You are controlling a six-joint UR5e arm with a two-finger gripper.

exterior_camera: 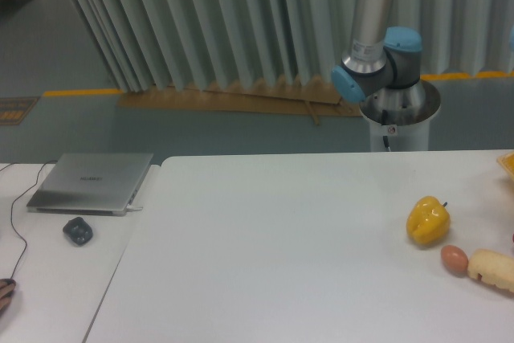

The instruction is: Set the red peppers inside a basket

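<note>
while the arm (377, 46) stands upright behind the surface (281, 238), its jaws are out of frame, so i cannot tell how they stand. no red pepper or basket shows in full; a yellow pepper (427, 220), an egg (454, 259) and a bread roll (491, 269) lie at the right, with a basket's edge and a sliver of something red at the frame edge. the task looks unstarted; next comes locating the red peppers.

white table (265, 247) wide open across middle and left. obstacles bunched at right edge: yellow pepper (428, 220), egg (454, 259) just beside it, bread roll (492, 269) touching egg. arm base (399, 114) stands behind far edge. laptop (91, 183) and mouse (78, 231) on side table.
</note>
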